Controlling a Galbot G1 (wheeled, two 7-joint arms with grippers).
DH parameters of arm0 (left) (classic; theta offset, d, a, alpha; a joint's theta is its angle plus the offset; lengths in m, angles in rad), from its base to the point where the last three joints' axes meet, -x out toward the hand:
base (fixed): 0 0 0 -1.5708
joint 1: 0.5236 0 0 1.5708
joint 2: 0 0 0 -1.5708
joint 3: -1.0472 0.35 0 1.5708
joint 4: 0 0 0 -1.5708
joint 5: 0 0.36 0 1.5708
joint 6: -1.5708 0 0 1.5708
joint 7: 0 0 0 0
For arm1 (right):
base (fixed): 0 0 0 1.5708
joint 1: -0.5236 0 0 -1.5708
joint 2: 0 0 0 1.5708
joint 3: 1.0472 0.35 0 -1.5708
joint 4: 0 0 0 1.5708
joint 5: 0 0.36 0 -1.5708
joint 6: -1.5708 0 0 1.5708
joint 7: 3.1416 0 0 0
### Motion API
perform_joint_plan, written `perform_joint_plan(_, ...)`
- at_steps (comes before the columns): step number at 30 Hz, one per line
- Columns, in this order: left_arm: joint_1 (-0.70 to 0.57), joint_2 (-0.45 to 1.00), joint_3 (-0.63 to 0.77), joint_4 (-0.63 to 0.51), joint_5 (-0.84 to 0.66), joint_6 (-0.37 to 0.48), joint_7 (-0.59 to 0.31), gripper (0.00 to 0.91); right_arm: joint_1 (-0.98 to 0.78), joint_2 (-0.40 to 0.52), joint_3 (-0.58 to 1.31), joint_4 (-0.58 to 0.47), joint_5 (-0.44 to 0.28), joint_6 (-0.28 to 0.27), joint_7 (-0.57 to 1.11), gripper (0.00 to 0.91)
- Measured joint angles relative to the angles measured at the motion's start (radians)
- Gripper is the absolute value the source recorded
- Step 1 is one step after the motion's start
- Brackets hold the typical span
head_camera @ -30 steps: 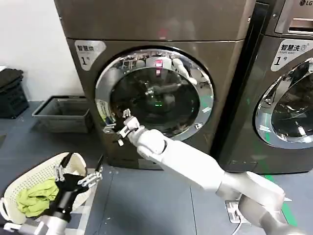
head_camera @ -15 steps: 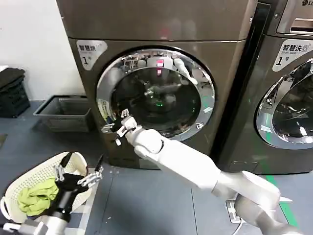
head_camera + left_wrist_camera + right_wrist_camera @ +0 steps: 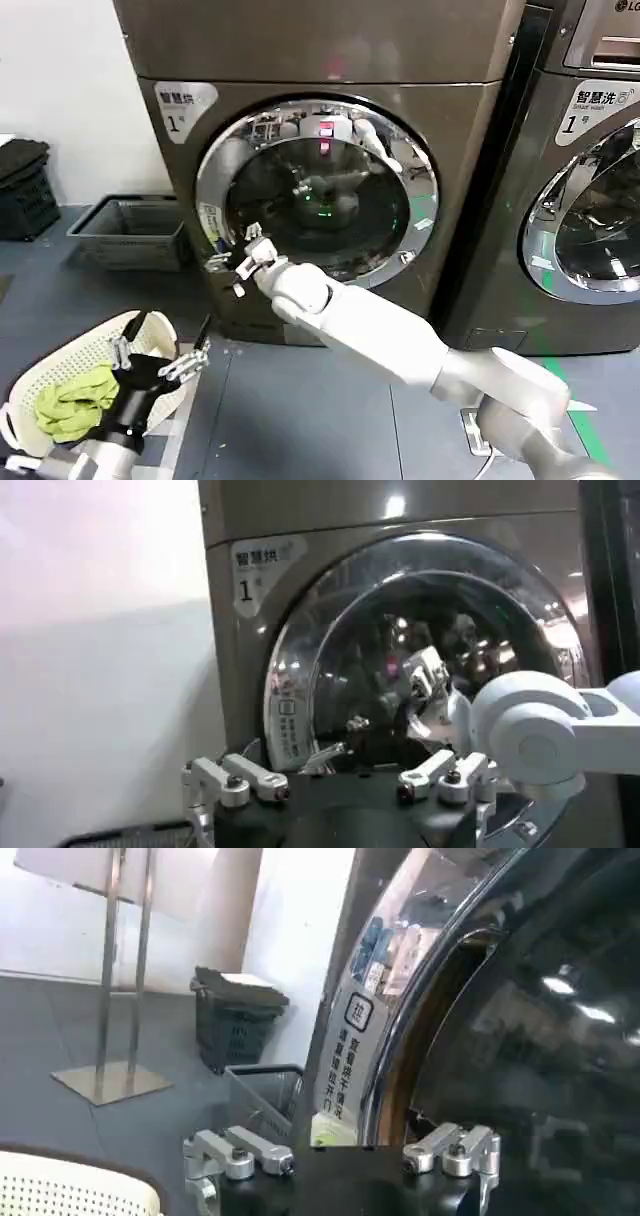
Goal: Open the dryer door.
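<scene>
The dryer door (image 3: 318,108) is a round chrome-rimmed porthole with dark glass on the bronze-brown machine, and it lies flat against the machine's front. My right gripper (image 3: 240,262) is at the door's lower left edge, open, its fingers spread by the rim. In the right wrist view the chrome rim (image 3: 385,1053) runs just beyond the open right gripper (image 3: 345,1160), with nothing held. My left gripper (image 3: 160,362) hangs low at the left over the basket, open and empty. The left wrist view shows the left gripper (image 3: 340,785) facing the dryer door (image 3: 300,650), with the right arm (image 3: 530,730) in front of it.
A white laundry basket (image 3: 40,375) with a green cloth (image 3: 75,402) sits on the floor at the lower left. A grey crate (image 3: 130,232) and a black basket (image 3: 20,190) stand left of the machine. A second chrome-doored machine (image 3: 590,200) stands at the right.
The right gripper stays at the door's left edge with only a slight shift. The left arm has not moved.
</scene>
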Motion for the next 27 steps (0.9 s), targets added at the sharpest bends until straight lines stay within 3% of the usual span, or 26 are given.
perform_joint_plan(16,0.0,0.001,-0.001,0.0,-0.002,0.0,0.0,0.907,-0.002,-0.018,-0.008,0.026,0.001,0.0,-0.072,0.907)
perform_joint_plan(27,0.003,0.003,-0.002,0.0,-0.003,-0.002,0.001,0.907,-0.004,-0.058,-0.037,0.084,0.004,0.055,-0.23,0.907)
